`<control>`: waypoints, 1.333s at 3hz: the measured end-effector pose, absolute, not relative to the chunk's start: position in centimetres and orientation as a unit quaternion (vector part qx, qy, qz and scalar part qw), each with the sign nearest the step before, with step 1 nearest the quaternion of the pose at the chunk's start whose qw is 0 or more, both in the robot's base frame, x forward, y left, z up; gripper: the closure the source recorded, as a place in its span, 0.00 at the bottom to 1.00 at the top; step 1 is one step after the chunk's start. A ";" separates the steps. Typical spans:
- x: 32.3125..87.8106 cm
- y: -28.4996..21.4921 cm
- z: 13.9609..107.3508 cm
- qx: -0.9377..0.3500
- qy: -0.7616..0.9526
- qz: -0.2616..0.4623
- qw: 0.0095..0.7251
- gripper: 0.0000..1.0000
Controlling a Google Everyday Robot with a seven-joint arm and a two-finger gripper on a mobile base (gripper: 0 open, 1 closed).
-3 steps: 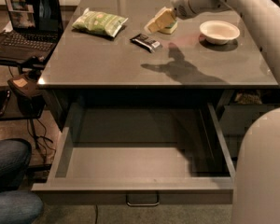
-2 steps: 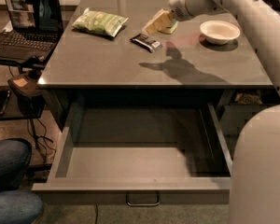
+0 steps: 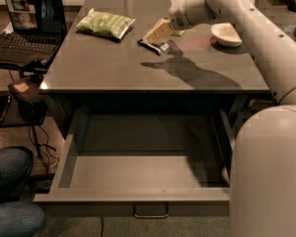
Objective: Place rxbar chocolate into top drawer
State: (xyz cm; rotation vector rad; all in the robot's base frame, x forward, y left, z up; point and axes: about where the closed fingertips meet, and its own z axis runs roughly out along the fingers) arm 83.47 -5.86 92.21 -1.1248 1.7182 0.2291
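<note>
The rxbar chocolate (image 3: 153, 45), a small flat black wrapper with white marks, lies on the grey countertop (image 3: 138, 73) toward the back, right of the middle. My gripper (image 3: 159, 32) hangs just above and slightly right of it, its pale tips angled down at the bar. The arm reaches in from the upper right and casts a shadow on the counter in front of the bar. Below the counter, the top drawer (image 3: 138, 196) stands pulled fully out and holds nothing; its curved metal handle (image 3: 150, 212) faces me.
A pale green chip bag (image 3: 104, 23) lies at the counter's back left. A white bowl (image 3: 226, 34) sits at the back right, under the arm. An open laptop (image 3: 27, 26) stands on a side table to the left. Jeans-clad knees (image 3: 10, 201) are at lower left, and my white body (image 3: 271, 172) at lower right.
My gripper has moved left and down, closer to the rxbar chocolate. The bar, bag, bowl and drawer have not moved.
</note>
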 end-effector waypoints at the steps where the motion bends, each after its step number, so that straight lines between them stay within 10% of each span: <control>1: 84.5 -6.1 89.3 -0.457 0.731 0.117 0.493 0.00; 4: 85.1 -7.9 85.5 -0.417 0.760 0.145 0.477 0.00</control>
